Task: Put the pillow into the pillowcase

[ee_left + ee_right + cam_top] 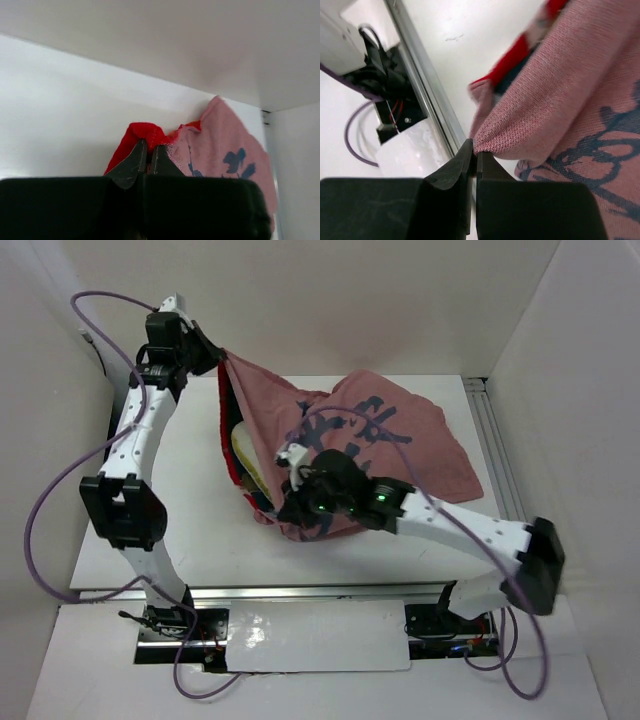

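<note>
White table (190,460) bears pillowcase (420,450) — purple cable (352,414) arcs across it.

White table (200,490) — plain white walls (350,300), perhaps panels

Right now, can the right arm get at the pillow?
Probably not. The right pincer is shut on the pillowcase edge, and the pillow sits mostly inside, only a pale strip showing at the opening. It would have to let go first.

My left gripper (214,357) holds the pillowcase (410,455) far corner raised, my right gripper (289,507) pinches its near edge, pillow (243,446) showing inside.
</note>
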Motion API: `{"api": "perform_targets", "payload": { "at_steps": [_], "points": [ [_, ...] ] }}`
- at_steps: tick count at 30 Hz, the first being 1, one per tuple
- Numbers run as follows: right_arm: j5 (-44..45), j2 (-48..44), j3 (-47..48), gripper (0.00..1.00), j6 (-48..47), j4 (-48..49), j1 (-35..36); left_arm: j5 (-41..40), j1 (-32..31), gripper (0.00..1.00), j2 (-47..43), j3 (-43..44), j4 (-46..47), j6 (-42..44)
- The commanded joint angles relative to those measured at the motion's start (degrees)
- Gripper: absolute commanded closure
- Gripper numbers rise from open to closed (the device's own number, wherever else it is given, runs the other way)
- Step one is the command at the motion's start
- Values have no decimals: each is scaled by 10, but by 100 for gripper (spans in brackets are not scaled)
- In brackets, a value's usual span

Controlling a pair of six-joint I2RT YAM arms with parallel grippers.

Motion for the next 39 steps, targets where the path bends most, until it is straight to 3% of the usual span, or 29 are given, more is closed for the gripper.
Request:
{"api": "perform_targets", "payload": {
  "at_steps": [1, 2, 3, 4, 7, 9, 10, 11, 12, 13, 15, 17, 25, 29, 30, 32, 37, 39],
  "points": [
    [-212, 115, -4, 100, -97, 71, 12, -101, 52, 100, 110, 48, -31, 33],
    [-285, 197, 14, 96, -122, 96, 12, -101, 59, 100, 127, 61, -41, 25],
    [-301, 243, 81, 96, -132, 96, 12, -101, 68, 100, 141, 62, -55, 25],
    [-356, 341, 176, 94, -159, 50, 18, -89, 86, 100, 163, 69, -60, 16],
    [-417, 500, 316, 85, -192, -43, 29, -76, 124, 100, 181, 83, -85, -4],
    [-418, 544, 397, 62, -193, -56, 44, -70, 145, 94, 181, 83, -91, -4],
    [-418, 544, 402, 54, -193, -56, 44, -70, 145, 83, 174, 83, -96, -4],
    [-389, 531, 388, 37, -186, -26, 50, -77, 153, 64, 169, 88, -102, -4],
    [-369, 492, 369, 29, -170, -6, 50, -83, 153, 41, 169, 88, -116, -4],
    [-326, 468, 342, 21, -160, 43, 50, -89, 158, 1, 162, 96, -116, 3],
    [-268, 416, 261, 7, -143, 84, 50, -96, 158, 1, 148, 101, -125, 11],
    [-191, 346, 222, 0, -119, 118, 50, -96, 158, 1, 135, 101, -135, 11],
    [-105, 206, 116, 0, -56, 86, -53, -56, 153, 1, 64, 71, -160, 0],
    [30, 128, 33, 0, -6, 118, -161, -76, 85, 1, 7, -29, -165, 5],
    [36, 121, 33, 0, 1, 118, -162, -85, 64, 1, -4, -56, -165, -1],
    [52, 116, 26, 0, 10, 118, -228, -80, 2, 1, -27, -150, -133, -1],
    [115, 157, 43, 0, 24, 87, -355, -40, -95, 1, -114, -347, -23, -19],
    [115, 187, 43, 0, 24, 87, -386, -46, -126, 1, -120, -386, 4, -27]
  ]
}}
